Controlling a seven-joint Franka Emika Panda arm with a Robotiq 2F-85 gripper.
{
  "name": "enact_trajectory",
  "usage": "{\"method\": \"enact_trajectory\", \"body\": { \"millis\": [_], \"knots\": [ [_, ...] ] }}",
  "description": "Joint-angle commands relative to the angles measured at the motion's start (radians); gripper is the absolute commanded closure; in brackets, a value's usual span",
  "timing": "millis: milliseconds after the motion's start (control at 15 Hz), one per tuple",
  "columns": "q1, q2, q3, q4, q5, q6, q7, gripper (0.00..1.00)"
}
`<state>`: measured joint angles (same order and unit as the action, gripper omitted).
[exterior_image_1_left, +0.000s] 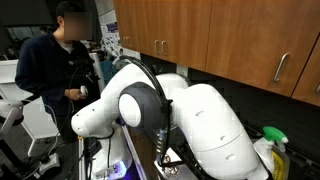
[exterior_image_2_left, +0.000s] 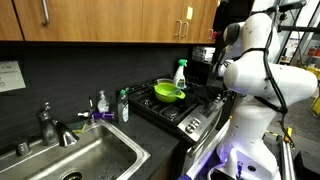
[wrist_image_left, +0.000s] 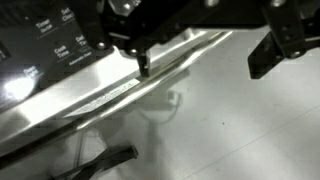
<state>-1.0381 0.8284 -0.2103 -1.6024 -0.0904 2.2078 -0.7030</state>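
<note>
The pincer (wrist_image_left: 205, 45) is seen with fingers apart, nothing held, near one oven handle (wrist_image_left: 120, 92) at the front edge of the stove (exterior_image_2_left: 160, 112). One green bowl (exterior_image_2_left: 168, 93) and one spray bottle (exterior_image_2_left: 180, 73) are set on top.

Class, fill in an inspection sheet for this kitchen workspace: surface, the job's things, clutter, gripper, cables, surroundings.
Surface: black counter between the sink and the stove.
Job's things: oven handle, a metal bar beside the control panel; it is the thing nearest the gripper and is untouched.
Clutter: green bowl on the stove, spray bottle behind it, two soap bottles by the faucet.
Grippers: gripper open, holding nothing.
Cables: black cable runs along the arm.
Surroundings: wooden cabinets; a person stands nearby.
</note>
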Motion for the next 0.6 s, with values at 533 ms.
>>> {"method": "enact_trajectory", "body": {
  "millis": [533],
  "knots": [
    [0.008, -0.006, 0.007, 0.006, -0.054, -0.009, -0.018, 0.00]
  ]
}}
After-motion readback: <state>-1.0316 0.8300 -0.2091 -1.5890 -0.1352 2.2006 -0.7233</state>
